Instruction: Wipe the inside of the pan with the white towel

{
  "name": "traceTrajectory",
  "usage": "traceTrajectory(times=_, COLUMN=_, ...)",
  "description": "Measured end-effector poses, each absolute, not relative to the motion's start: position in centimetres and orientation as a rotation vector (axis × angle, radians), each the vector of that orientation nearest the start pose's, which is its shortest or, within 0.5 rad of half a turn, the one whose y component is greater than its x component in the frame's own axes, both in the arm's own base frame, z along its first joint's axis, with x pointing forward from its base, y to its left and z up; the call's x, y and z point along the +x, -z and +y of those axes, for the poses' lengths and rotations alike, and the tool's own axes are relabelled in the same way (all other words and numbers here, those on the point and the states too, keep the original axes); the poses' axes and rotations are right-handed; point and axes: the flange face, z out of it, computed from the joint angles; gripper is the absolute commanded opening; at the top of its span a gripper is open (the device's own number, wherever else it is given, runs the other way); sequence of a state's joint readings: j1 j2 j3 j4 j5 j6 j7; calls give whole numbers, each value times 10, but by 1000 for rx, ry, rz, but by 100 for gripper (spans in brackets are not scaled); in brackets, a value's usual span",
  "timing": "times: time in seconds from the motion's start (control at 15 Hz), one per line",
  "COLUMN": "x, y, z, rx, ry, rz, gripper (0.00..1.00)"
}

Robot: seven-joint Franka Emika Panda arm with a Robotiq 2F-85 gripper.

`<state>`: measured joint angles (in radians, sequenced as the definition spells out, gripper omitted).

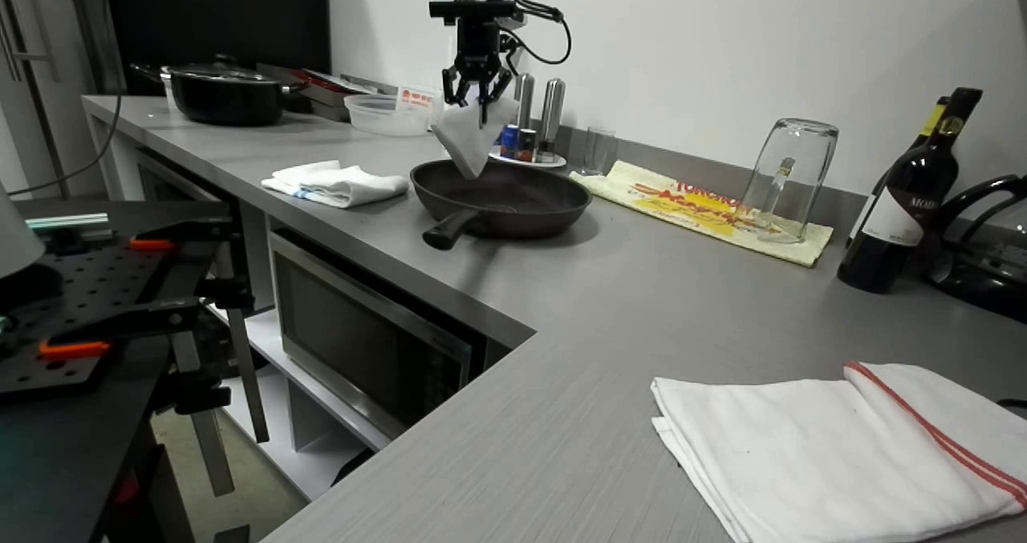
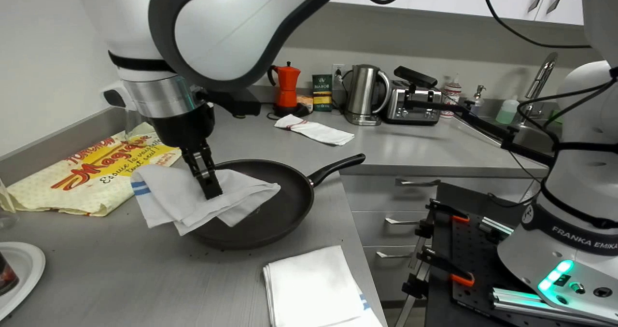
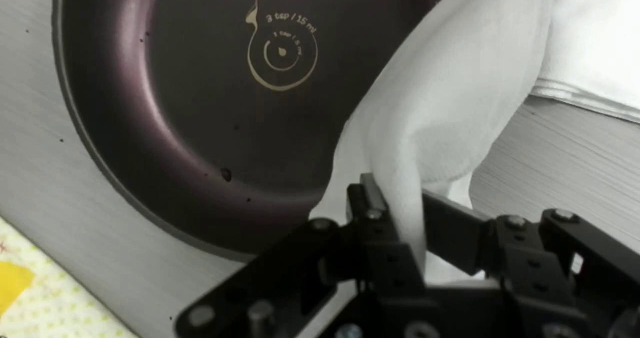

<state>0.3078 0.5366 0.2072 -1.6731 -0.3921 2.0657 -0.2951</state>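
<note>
Since the black two-fingered gripper holds a blue-striped white fabric towel pinched above the round, dark, coated frying pan, pickup looks done. Small dark specks dot the pan's inside, so wiping is probably all left; towel-to-pan contact, cannot tell. Pan print: "3 tsp / 15 ml", "1 tsp / 5 ml". Near it, pale yellow printed cloth: "TORCHON Magique". Farther off, white robot base: "FRANKA EMIKA".

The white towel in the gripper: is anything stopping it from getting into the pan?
No, nothing visible stands in the way. The gripper holds the white towel partly over the open pan. A folded towel lies on the counter beside the pan, not between them.
</note>
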Motion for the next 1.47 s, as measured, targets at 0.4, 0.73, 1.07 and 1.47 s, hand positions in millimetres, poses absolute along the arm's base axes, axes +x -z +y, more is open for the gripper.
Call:
traceTrajectory(times=0.4, x=585, y=-242, z=278, rx=-2940, ry=-311, rz=-1541, gripper=3)
traceTrajectory(times=0.73, x=578, y=-209, z=271, rx=-2919, ry=-393, rz=-1519, gripper=3)
traceTrajectory(times=1.07, x=582, y=-180, z=251, rx=-2916, ry=-443, rz=-1469, gripper=3)
traceTrajectory(times=1.47, x=589, y=-166, z=231, rx=-2923, ry=-466, rz=-1408, gripper=3)
